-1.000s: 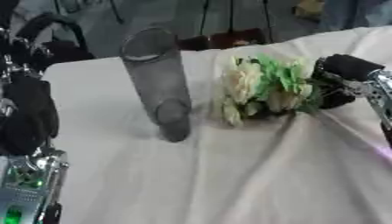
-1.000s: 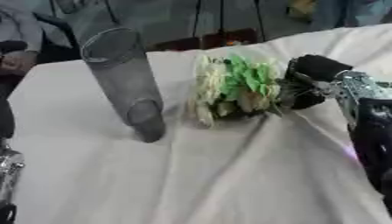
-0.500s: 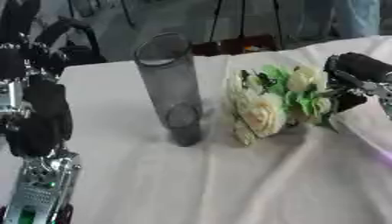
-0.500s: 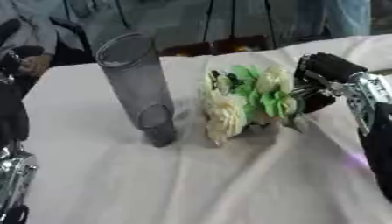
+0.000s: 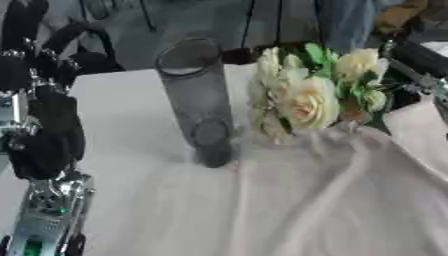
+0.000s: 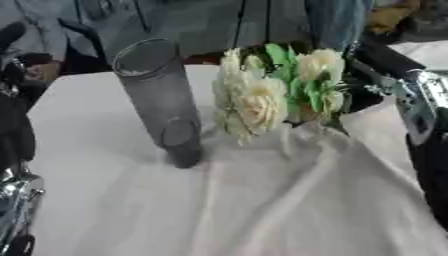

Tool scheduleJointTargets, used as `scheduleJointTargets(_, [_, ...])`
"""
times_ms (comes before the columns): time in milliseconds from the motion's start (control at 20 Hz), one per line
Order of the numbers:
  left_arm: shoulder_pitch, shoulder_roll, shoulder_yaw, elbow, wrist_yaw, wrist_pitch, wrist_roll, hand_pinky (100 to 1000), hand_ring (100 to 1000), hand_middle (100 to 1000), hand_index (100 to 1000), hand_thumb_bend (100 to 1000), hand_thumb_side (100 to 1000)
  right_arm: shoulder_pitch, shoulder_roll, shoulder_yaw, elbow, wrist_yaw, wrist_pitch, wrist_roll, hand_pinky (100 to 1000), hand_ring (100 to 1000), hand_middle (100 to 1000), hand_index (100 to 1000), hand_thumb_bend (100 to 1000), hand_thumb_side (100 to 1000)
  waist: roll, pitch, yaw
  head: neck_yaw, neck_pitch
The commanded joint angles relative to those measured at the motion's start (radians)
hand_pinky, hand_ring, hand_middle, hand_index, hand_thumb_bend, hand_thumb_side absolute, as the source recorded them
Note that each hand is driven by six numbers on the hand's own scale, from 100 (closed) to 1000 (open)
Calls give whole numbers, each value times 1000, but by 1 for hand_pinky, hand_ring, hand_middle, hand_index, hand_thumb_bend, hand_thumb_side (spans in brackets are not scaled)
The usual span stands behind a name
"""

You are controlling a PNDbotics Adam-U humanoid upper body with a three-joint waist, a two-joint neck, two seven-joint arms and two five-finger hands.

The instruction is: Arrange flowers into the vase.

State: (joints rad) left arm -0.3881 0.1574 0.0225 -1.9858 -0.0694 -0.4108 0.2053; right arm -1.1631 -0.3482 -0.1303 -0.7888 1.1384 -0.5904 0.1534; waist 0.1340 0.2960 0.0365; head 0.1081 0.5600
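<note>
Tall grey vase point(image 5: 196, 95) upright on white-clothed surface point(image 5: 149, 200), left of centre. Cream-and-green flower bunch point(image 6: 271, 95) raised just right of vase, blooms level with its upper half, not inside it. Cloth point(image 6: 306, 165) bunched up beneath bunch. Right robot hand point(image 6: 411, 107) at right edge next to bunch's stem side; its fingers are closed on the stems, holding the bunch. Left robot hand point(image 5: 39, 70) at left edge, raised, fingers open, holding nothing.
</note>
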Motion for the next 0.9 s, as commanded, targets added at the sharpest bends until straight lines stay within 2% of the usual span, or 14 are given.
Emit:
scheduleJointTargets(50, [-11,12,6,-14,3,1,-1,656,830,935,1000,100,1000,-45,23,-23,-74,-58,38,-1,100,100,100,100,658,560,-10,-28,3,-1,-15])
scheduleJointTargets(250, [-9,12,5,-14,3,2,-2,656,831,935,1000,100,1000,-61,44,-23,-123,-117,95,13,100,100,100,100,637,592,-13,-33,5,-10,-15])
scheduleJointTargets(400, [-9,11,4,-14,5,2,-2,656,831,935,1000,100,1000,-75,70,-45,-141,-156,133,7,100,100,100,100,631,600,-15,-35,5,-17,-14])
scheduleJointTargets(600, [-7,10,3,-14,6,3,-4,657,831,935,1000,100,1000,-103,122,-87,-144,-218,195,3,100,100,100,100,579,616,-17,-40,7,-24,-8])
scheduleJointTargets(700, [-7,10,2,-14,7,3,-5,657,831,935,1000,100,1000,-109,131,-85,-153,-250,227,9,100,100,100,100,579,616,-17,-41,7,-24,-7])
scheduleJointTargets(750, [-7,10,2,-14,7,3,-5,657,831,935,1000,100,1000,-112,133,-83,-158,-265,242,13,100,100,100,100,534,606,-17,-41,9,-23,-6])
scheduleJointTargets(900, [-6,9,1,-14,9,4,-6,657,831,935,1000,100,1000,-124,169,-107,-161,-305,282,-1,100,100,100,100,534,606,-17,-43,10,-16,-2])
